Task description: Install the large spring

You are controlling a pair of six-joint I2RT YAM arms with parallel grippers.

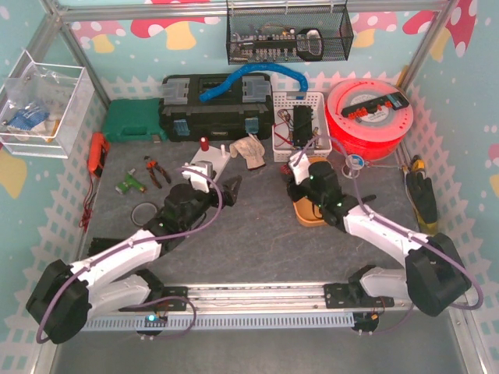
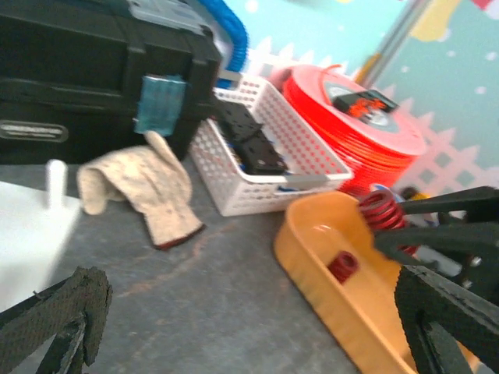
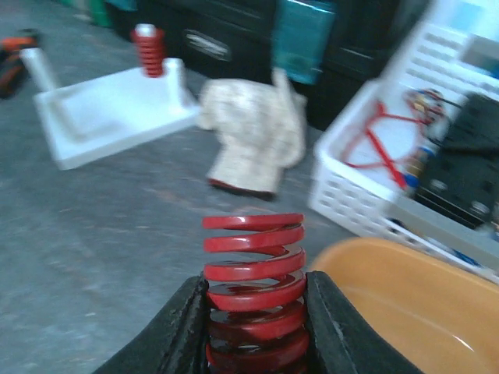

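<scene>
From above, the right gripper [image 1: 298, 171] hangs over a shallow orange plastic tray [image 1: 306, 216], with the white plastic peg base [image 1: 212, 165] to its left beside the left gripper [image 1: 234, 187]. The left wrist view shows that gripper's fingers spread wide and empty, ready to take the spring. In the right wrist view, the large red coil spring [image 3: 253, 273] stands upright, pinched low between the right gripper's fingers, probably to be handed to the left gripper.
</scene>
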